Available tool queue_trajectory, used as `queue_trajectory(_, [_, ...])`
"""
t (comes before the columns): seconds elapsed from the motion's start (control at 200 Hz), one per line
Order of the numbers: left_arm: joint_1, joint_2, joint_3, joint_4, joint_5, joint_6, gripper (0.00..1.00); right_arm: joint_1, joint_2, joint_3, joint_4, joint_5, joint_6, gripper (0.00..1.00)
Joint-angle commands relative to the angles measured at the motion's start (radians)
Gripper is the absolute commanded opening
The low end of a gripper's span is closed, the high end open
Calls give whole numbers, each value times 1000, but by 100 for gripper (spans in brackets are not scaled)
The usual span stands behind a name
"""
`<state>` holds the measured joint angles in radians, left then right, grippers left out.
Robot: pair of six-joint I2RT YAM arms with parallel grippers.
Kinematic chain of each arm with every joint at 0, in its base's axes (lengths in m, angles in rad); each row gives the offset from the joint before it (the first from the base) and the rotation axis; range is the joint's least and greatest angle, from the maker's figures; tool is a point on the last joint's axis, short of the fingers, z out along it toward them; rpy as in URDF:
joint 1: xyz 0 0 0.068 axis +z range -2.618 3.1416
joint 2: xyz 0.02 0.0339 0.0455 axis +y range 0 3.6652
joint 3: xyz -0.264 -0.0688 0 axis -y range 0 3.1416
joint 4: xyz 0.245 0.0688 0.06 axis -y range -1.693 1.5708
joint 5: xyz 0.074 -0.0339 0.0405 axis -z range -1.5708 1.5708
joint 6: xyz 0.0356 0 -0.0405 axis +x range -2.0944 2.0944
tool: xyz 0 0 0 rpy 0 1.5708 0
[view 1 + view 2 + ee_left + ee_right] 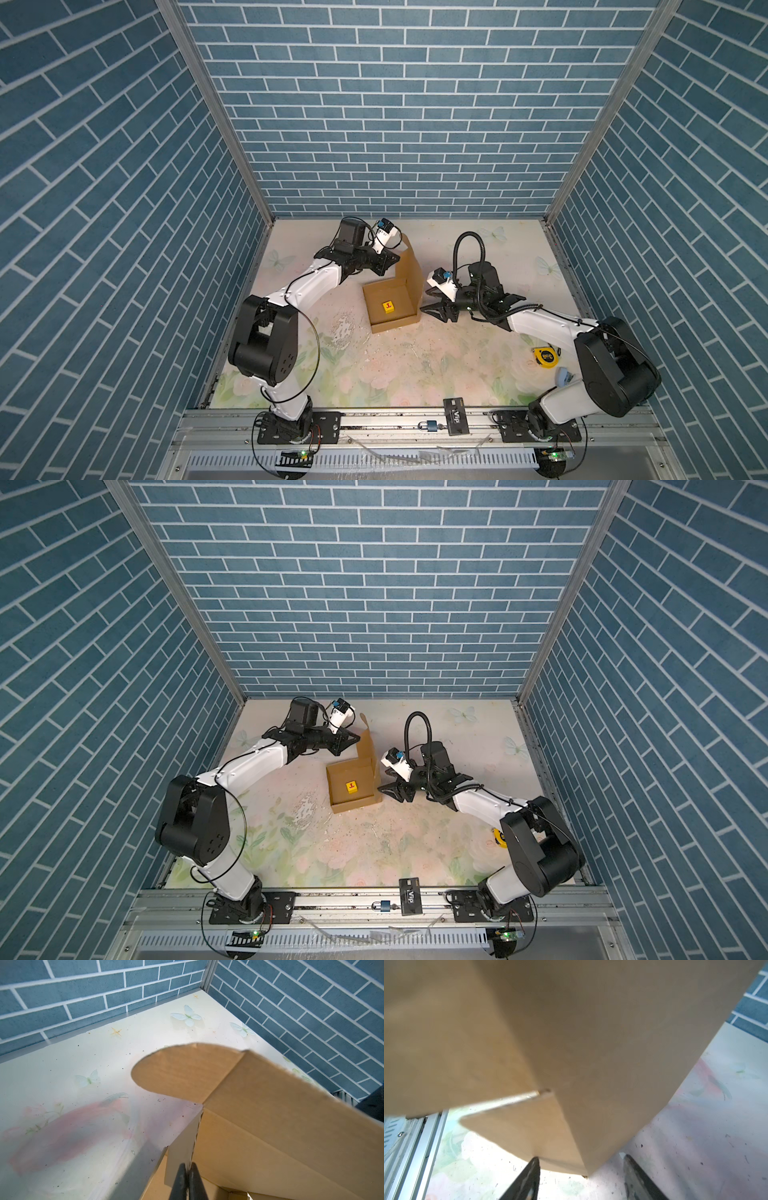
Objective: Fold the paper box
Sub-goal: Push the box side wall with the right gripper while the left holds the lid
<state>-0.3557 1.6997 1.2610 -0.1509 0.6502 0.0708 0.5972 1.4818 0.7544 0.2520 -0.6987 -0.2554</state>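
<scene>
Box location: the paper box (395,325) sits on the table (415,365) between the two grippers. Its far corner is in the left gripper's pinch, and its side is just ahead of the right gripper's tips.
Left gripper (188,1169): fingers pressed together on a thin wall edge, just below the rounded tab (182,1072).
Right gripper (580,1158): fingers spread, with a bottom corner of the box between the tips. Contact cannot be confirmed.
Lid (409,266): stands upright on the side nearest the right gripper.
Contents: one yellow block (387,306) on the box floor.
Handling, judged: light, stiff across panels and yielding at creases. Thin edges will likely crush under a hard pinch, and the box may slide on the smooth table.
Hold points, judged: the lid's free edge near the tab, with a tray wall steadied opposite.
Not visible: the lid's outer face is blurred in the right wrist view. The lower parts of the left fingers are cut off at the frame edge, so the depth of the bite is unknown.
</scene>
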Motion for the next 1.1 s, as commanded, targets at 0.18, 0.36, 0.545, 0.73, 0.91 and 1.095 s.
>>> queue_trajectory(0.18, [-9,-28,-32,-20,-9,-7,7,46,3,-6,145,117,76,63])
queue_trajectory(0.36, [-8,-40,-51,-25,-14,-16,6,66,23,-8,192,200,89,62])
queue_trajectory(0.545, [-8,-44,-83,3,-16,-36,6,87,45,-22,240,275,81,57])
queue_trajectory(0.73, [7,-60,-117,18,-6,-24,6,106,43,-13,198,276,31,54])
queue_trajectory(0.91, [47,-71,-152,46,-16,-40,7,130,40,-21,200,339,15,50])
queue_trajectory(1.095, [54,-65,-165,66,-26,-40,7,151,69,-20,224,381,0,48])
